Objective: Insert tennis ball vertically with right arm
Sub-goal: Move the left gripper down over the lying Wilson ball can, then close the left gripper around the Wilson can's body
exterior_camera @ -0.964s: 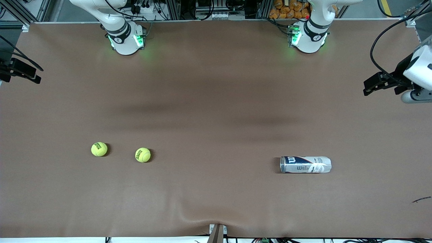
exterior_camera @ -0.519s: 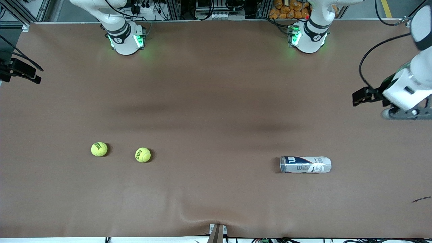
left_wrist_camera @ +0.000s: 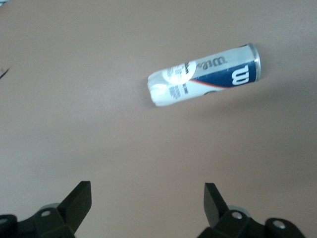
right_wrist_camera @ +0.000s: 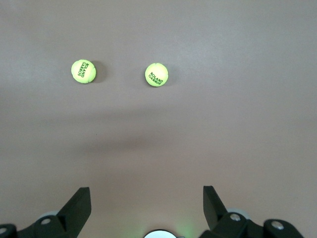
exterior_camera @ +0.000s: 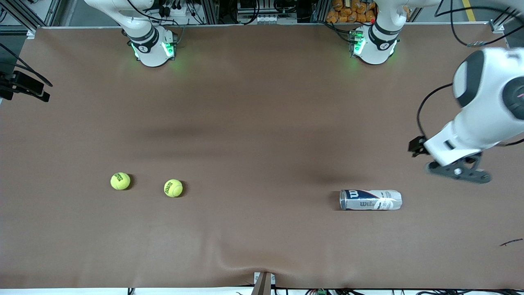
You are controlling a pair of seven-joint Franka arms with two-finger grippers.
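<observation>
We log 2 kinds of legible marking. The tennis ball can [exterior_camera: 370,200], lying on its side on the table, carries a white "W" logo on its dark blue band and the letters "Wils" in grey script along its body, as far as we can make out; its smaller print we cannot read. In the right wrist view, each of the 2 tennis balls [right_wrist_camera: 83,71] [right_wrist_camera: 156,75] bears black lettering that we read as "ROLAND GARROS", set in 2 lines.
</observation>
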